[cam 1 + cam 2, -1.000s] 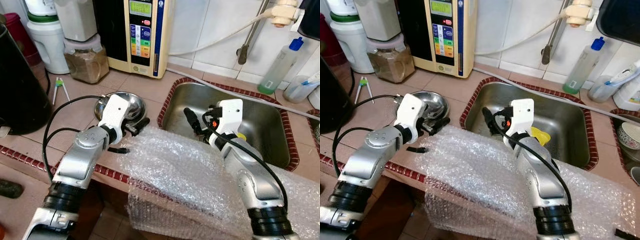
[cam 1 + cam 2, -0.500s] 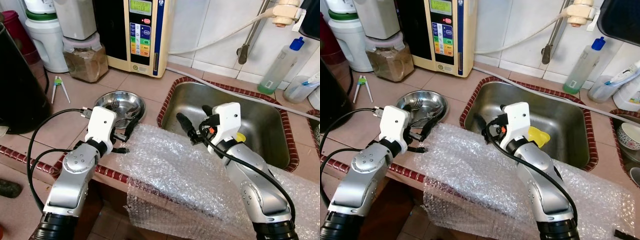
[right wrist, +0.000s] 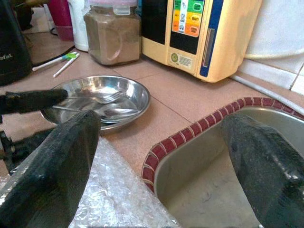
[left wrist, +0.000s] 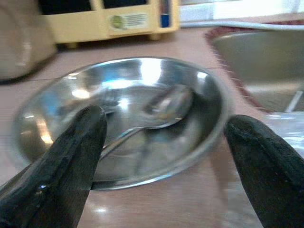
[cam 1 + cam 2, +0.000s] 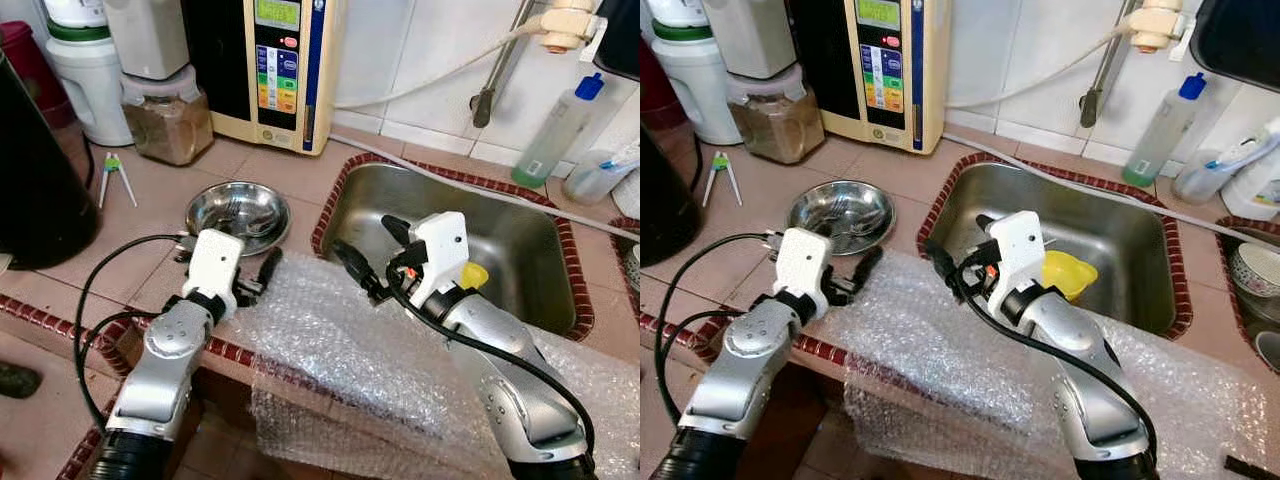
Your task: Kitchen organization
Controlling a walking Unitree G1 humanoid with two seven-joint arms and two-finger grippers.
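A steel bowl (image 5: 238, 212) holding a spoon (image 4: 161, 107) and a fork stands on the tiled counter left of the sink (image 5: 520, 250). A sheet of bubble wrap (image 5: 350, 350) lies over the counter's front edge. My left gripper (image 5: 256, 280) is open just in front of the bowl, at the wrap's left edge; the left wrist view looks straight into the bowl between its fingers (image 4: 61, 161). My right gripper (image 5: 370, 248) is open above the sink's left rim and the wrap's far edge, holding nothing. A yellow object (image 5: 1070, 272) lies in the sink.
At the back of the counter stand a cream water machine (image 5: 270, 70), a jar of brown powder (image 5: 165, 115) and a black kettle (image 5: 35, 170). A green-tipped tool (image 5: 112, 175) lies left of the bowl. A green-tinted bottle (image 5: 555, 125) stands behind the sink.
My left gripper has drawn back from the bowl's near rim to the wrap's left edge. My right gripper has moved left, from over the sink to its left rim.
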